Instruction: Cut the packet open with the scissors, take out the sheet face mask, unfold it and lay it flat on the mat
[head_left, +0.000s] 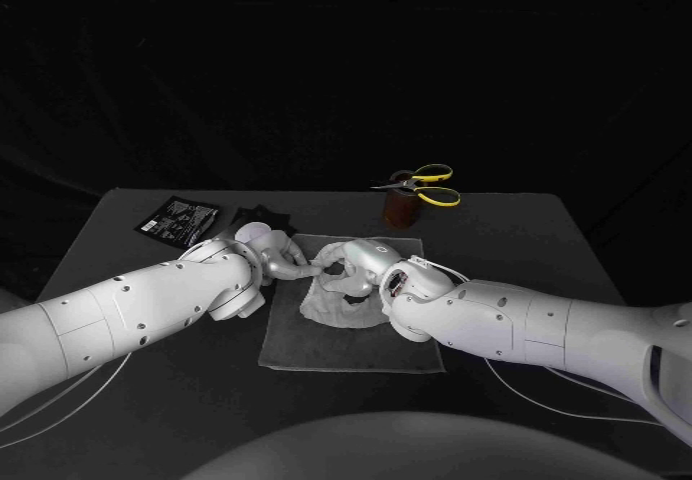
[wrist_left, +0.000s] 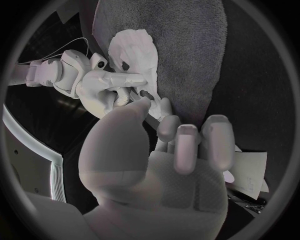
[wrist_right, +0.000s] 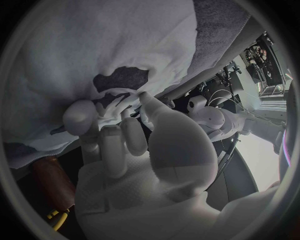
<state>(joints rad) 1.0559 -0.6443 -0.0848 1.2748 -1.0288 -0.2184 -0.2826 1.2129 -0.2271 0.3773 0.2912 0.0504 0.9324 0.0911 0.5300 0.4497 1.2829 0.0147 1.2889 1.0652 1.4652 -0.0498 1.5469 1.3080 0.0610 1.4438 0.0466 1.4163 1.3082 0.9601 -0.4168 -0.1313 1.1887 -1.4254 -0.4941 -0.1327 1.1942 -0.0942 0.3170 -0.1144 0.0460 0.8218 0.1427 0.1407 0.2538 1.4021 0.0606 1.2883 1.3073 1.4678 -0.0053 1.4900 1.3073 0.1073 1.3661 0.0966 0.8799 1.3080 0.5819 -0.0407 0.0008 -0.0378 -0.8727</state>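
Observation:
The white sheet mask (head_left: 335, 305) lies crumpled and partly unfolded on the grey mat (head_left: 310, 350) in the middle of the table. My left hand (head_left: 271, 258) and right hand (head_left: 364, 262) meet over the mask's left edge, fingertips almost touching. In the right wrist view my right hand (wrist_right: 137, 150) pinches a fold of the mask (wrist_right: 81, 45) between thumb and fingers. In the left wrist view my left hand (wrist_left: 169, 150) pinches the mask's (wrist_left: 134, 47) near end, close to the right hand (wrist_left: 103, 87). The yellow-handled scissors (head_left: 426, 185) lie across the top of a brown holder (head_left: 400, 208) behind the mat.
The black packet (head_left: 178, 218) lies at the table's far left, with a dark scrap (head_left: 263, 215) beside it, just behind my left hand. Bare table lies on both sides of the mat and in front of it.

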